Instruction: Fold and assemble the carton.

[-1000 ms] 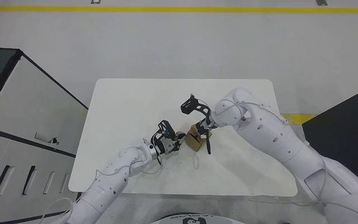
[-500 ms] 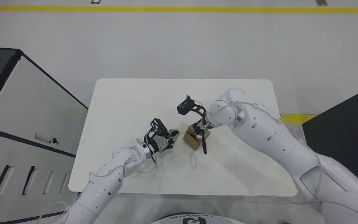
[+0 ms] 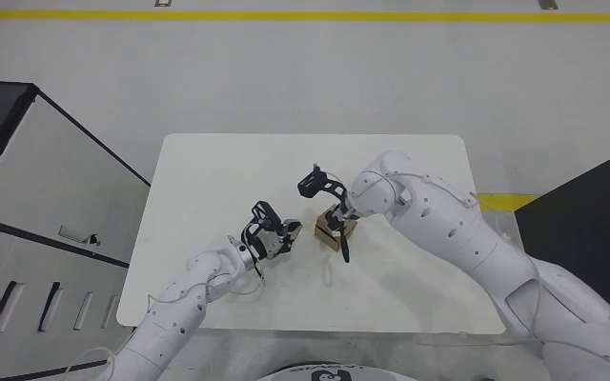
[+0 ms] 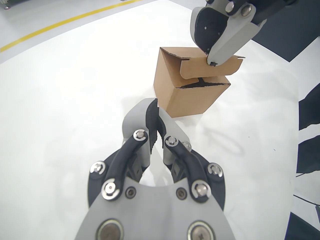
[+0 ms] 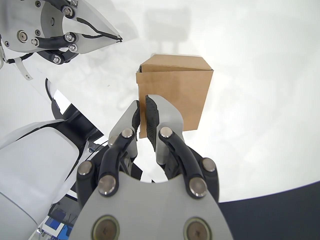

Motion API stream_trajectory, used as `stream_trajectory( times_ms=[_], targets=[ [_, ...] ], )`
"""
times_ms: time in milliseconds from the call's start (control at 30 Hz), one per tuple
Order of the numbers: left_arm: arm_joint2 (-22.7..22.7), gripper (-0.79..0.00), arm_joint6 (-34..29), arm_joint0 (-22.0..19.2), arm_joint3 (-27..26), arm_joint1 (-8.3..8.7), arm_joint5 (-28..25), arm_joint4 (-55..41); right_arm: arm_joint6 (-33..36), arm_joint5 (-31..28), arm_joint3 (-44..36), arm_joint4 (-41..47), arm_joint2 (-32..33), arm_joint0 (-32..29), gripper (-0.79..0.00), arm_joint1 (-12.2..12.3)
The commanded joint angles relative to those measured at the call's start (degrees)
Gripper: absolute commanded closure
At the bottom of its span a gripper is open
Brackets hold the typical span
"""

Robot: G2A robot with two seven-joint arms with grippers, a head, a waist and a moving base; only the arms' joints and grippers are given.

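A: What is being shown of the setting?

B: A white table point(image 3: 210, 181) is being worked at, on a pale floor crossed by a yellow line point(image 3: 305, 15). A cabinet point(image 3: 57, 181) is standing well away from the left pincer point(image 4: 156, 107), on its outer side.

A: And where is the carton being kept?

B: The carton point(image 4: 190, 101) is being kept upright on the table, just beyond the tips of the left pincer, whose fingers are being pressed together on nothing. Its lid flap point(image 4: 225, 67) is being pinched at the edge between the fingers of the right pincer point(image 5: 142, 103), above the box body.

A: Which step is being carried out?

B: By the look of it, the closing of the top. The inner flaps are already lying in, and the lid is being held lifted over them, its tab not yet tucked.

A: What is being called for next?

B: Probably the lid is to be lowered and the tab steered inside the front wall, with the body being steadied from the left pincer's side, since so light a box is likely to slide or tip.

A: Is anything standing in the way?

B: Nothing is lying between either pincer and the carton, though the tab may get caught on the wall's edge.
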Motion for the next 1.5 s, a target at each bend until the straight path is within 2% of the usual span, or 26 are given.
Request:
stream_trajectory(
  times_ms=[0, 800, 833, 867, 900, 967, 1467],
  targets=[
    [-0.1, 0.0, 0.0, 0.0, 0.0, 0.0, 0.1, 0.0, 0.0, 0.1, 0.2, -0.4, -0.3, 0.1, -0.034, -0.2],
    [-0.5, 0.0, 1.0, 0.4, 0.2, -0.01, 0.1, 0.0, 1.4, 1.2, 1.1, -6.3, -3.3, 0.9, 0.0, -2.4],
    [-0.5, 0.0, 1.0, 0.4, 0.2, -0.01, 0.1, 0.0, 1.4, 1.2, 1.1, -6.4, -3.3, 0.9, -0.022, -2.5],
    [-0.5, 0.0, 1.0, 0.4, 0.2, -0.01, 0.0, 0.0, 1.4, 1.3, 1.2, -6.5, -3.2, 0.8, -0.077, -2.5],
    [-0.5, 0.0, 1.0, 0.4, 0.2, -0.02, 0.0, 0.0, 1.5, 1.4, 1.1, -6.6, -3.2, 0.8, -0.197, -2.6],
    [-0.5, 0.0, 1.0, 0.4, 0.3, -0.03, 0.0, 0.0, 1.5, 1.5, 1.0, -6.9, -3.0, 0.8, -0.24, -2.6],
    [-0.2, 0.0, 1.0, -0.1, 0.6, -0.2, -0.1, -0.1, 3.2, 1.7, -1.5, -11.5, -2.1, -0.1, -0.215, -2.5]
  ],
)
